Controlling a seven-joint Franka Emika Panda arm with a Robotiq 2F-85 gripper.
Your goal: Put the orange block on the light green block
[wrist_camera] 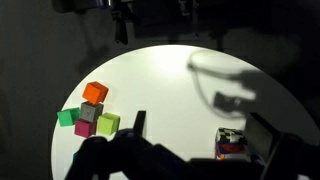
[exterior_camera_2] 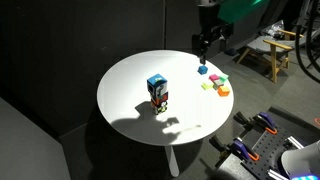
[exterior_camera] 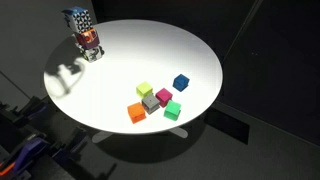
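The orange block (exterior_camera: 136, 112) sits on the round white table (exterior_camera: 120, 55) in a loose cluster of cubes. The light green block (exterior_camera: 145, 90) lies a short way from it, with a grey cube (exterior_camera: 150, 102) between them. In the wrist view the orange block (wrist_camera: 95, 93) and the light green block (wrist_camera: 108, 123) are at the left. My gripper (wrist_camera: 200, 130) is open and empty, high above the table and apart from the cubes. It shows in an exterior view (exterior_camera_2: 203, 47) above the table's far edge.
A magenta cube (exterior_camera: 163, 96), a bright green cube (exterior_camera: 172, 110) and a blue cube (exterior_camera: 180, 82) lie around the cluster. A tall stack of patterned cubes (exterior_camera: 85, 32) stands apart on the table, also in the wrist view (wrist_camera: 231, 142). Dark curtains surround the table.
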